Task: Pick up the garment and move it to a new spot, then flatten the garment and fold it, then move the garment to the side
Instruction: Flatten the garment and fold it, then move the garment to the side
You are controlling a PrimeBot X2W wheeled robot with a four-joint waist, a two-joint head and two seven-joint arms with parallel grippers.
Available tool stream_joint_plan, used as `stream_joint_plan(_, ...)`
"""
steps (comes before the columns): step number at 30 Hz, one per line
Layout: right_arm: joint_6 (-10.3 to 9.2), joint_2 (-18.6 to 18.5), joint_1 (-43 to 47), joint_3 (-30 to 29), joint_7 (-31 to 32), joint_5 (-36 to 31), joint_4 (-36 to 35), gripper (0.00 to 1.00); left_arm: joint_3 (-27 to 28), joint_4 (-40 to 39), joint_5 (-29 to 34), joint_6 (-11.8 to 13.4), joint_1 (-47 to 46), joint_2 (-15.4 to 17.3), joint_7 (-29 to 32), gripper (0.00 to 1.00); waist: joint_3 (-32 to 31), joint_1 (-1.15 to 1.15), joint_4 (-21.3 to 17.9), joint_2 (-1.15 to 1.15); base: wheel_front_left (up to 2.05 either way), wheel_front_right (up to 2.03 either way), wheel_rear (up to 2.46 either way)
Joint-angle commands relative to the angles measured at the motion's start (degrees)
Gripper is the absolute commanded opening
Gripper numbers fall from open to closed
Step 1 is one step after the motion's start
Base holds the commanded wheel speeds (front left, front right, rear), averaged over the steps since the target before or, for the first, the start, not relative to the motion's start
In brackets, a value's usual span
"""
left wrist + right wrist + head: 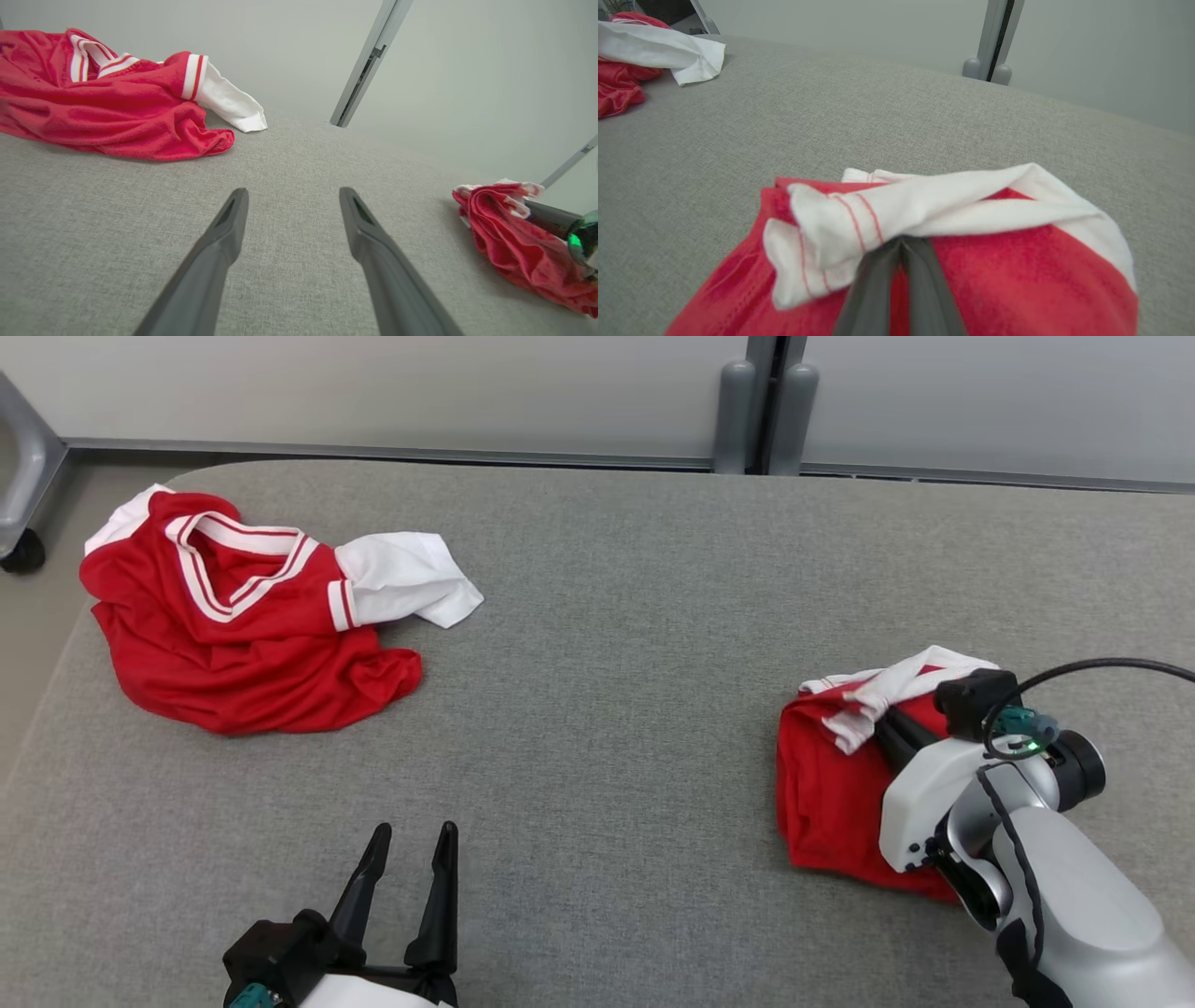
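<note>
A folded red garment (831, 784) with white striped trim lies at the right of the grey padded table (635, 616). My right gripper (882, 723) is shut, fingers lying on the red fold with their tips buried in the bunched white trim (859, 219) of the garment (1017, 280). From the left wrist, that garment (509, 233) looks pulled up at the gripper end. My left gripper (411, 835) hovers open and holds nothing near the table's front edge, fingers (229, 224) spread over bare fabric.
A second red and white jersey (243, 644) lies crumpled at the table's far left, near the rounded corner, seen too from the left wrist (93, 112). Grey partition posts (756, 401) stand behind the table. A caster wheel (23, 551) sits on the floor at the left.
</note>
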Motion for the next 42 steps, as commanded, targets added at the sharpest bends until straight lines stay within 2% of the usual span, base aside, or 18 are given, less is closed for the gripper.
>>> stream_joint_plan(1, -0.01, 0.0, -1.7, 0.2, 0.3, 0.5, 1.0, 0.0, -0.3, 0.1, -0.5, -0.3, -1.3, 0.2, -0.1, 1.0, 0.8, 0.0, 1.1, 0.0, 0.0, 0.0, 0.0)
stream_joint_plan(10, -0.01, 1.9, -6.1, 1.8, -1.0, 0.1, 5.0, 0.0, -1.5, 0.6, -1.3, -0.1, -1.8, 0.2, -0.1, 1.0, 1.2, 0.0, 3.1, 0.0, 0.0, 0.0, 0.0)
stream_joint_plan(16, -0.01, 2.8, -5.4, 3.1, -5.7, 0.6, 5.3, 0.0, -0.3, 0.3, -1.2, 0.5, -0.1, 0.2, -0.1, 1.0, -1.1, 0.0, 2.3, 0.0, 0.0, 0.0, 0.0)
stream_joint_plan(17, -0.01, 2.7, -4.7, 3.1, -7.0, 0.7, 4.8, 0.21, 0.0, 0.2, -0.9, 0.7, 0.4, 0.2, -0.1, 1.0, -1.8, 0.0, 1.9, 0.0, 0.0, 0.0, 0.0)
stream_joint_plan(18, -0.01, 2.3, -3.9, 3.0, -8.4, 0.7, 4.2, 0.36, 0.4, 0.2, -0.6, 0.6, 0.9, 0.2, -0.1, 1.0, -2.7, 0.0, 1.4, 0.0, 0.0, 0.0, 0.0)
stream_joint_plan(19, -0.01, 2.1, -2.8, 2.8, -9.7, 0.6, 3.5, 0.85, 1.1, 0.2, -0.3, 0.7, 1.5, 0.2, -0.1, 1.0, -3.8, 0.0, 0.8, 0.0, 0.0, 0.0, 0.0)
stream_joint_plan(20, -0.01, 1.7, -1.8, 2.2, -10.7, 0.7, 2.5, 1.0, 1.6, 0.1, -0.1, 0.8, 2.0, 0.2, -0.1, 1.0, -4.6, 0.0, 0.3, 0.0, 0.0, 0.0, 0.0)
stream_joint_plan(25, -0.01, -0.5, 7.5, -2.0, -12.7, 0.0, -4.5, 1.0, 4.9, -0.3, 1.5, 0.8, 6.0, 0.2, -0.1, 1.0, -9.8, 0.0, -2.7, 0.0, 0.0, 0.0, 0.0)
stream_joint_plan(30, -0.01, -3.2, 19.7, -9.8, -12.8, -1.0, -17.8, 1.0, 8.2, -1.4, 2.9, 0.6, 9.0, 0.2, -0.1, 1.0, -12.2, 0.0, -5.0, 0.0, 0.0, 0.0, 0.0)
stream_joint_plan(33, -0.01, -3.4, 26.3, -14.4, -12.8, -1.9, -24.1, 1.0, 9.9, -1.7, 3.3, 0.4, 10.2, 0.2, -0.1, 1.0, -13.0, 0.0, -5.9, 0.0, 0.0, 0.0, 0.0)
stream_joint_plan(36, -0.01, -2.9, 31.7, -17.9, -12.8, -2.6, -27.1, 1.0, 10.6, -1.9, 3.6, 0.1, 10.7, 0.2, -0.1, 1.0, -13.4, 0.0, -6.0, 0.0, 0.0, 0.0, 0.0)
stream_joint_plan(42, -0.01, -1.6, 36.9, -19.9, -12.8, -3.0, -28.2, 1.0, 10.9, -2.0, 3.2, -0.2, 11.6, 0.2, -0.1, 1.0, -13.7, 0.0, -6.2, 0.0, 0.0, 0.0, 0.0)
